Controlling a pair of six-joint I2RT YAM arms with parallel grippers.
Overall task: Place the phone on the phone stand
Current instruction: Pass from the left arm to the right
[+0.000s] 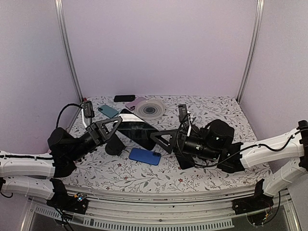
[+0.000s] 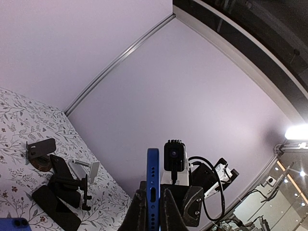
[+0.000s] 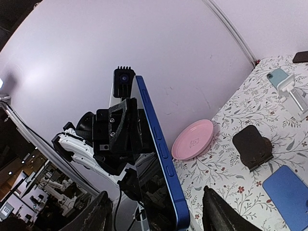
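A blue-edged phone (image 1: pixel 137 127) with a dark screen hangs above the table between the two arms. My left gripper (image 1: pixel 119 126) is shut on one end of it; in the left wrist view the phone's blue edge (image 2: pixel 153 178) stands upright between the pressed fingers (image 2: pixel 153 207). My right gripper (image 1: pixel 160 139) is open around the other end. There the phone (image 3: pixel 161 159) stands between the spread fingers (image 3: pixel 156 214) with a gap on each side. A black phone stand (image 3: pixel 251 143) sits on the floral table, also seen below the left gripper (image 1: pixel 114 147).
A second blue phone (image 1: pixel 144 156) lies flat near the front. At the back lie a teal phone (image 1: pixel 108 110), a pink phone (image 1: pixel 134 102), a black phone (image 1: pixel 124 98) and a round plate (image 1: pixel 150 108). A white stand (image 3: pixel 294 91) stands beside the teal phone.
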